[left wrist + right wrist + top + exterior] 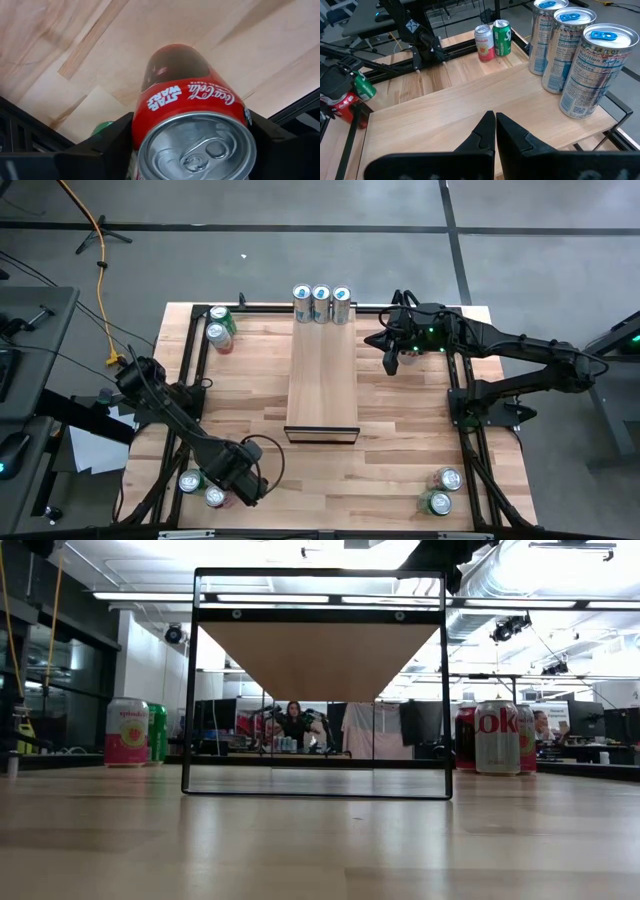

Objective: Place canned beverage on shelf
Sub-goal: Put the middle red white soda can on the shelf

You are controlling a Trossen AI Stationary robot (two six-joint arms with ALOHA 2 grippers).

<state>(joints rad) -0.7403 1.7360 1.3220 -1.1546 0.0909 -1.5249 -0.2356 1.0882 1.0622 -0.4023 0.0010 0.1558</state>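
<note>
The red can [192, 115] reads "Coca-Cola" and "Star Wars" in white, silver lid and tab on top; it stands at the table's near-left corner, the left gripper [192, 145] flanking it, grip uncertain; right gripper [495, 132] clenched empty beside the pale shelf [322, 375]; three silver-blue cans [321, 303] at its far end

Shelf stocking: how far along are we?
Done: three tall cans stand in a row at the far end of the shelf. In hand: the left pincer straddles a red Coca-Cola can at the table's near-left corner, fingers on both sides; a firm grip can't be confirmed. Left: lift and shelve it. The right pincer waits shut beside the shelf's far end.
</note>
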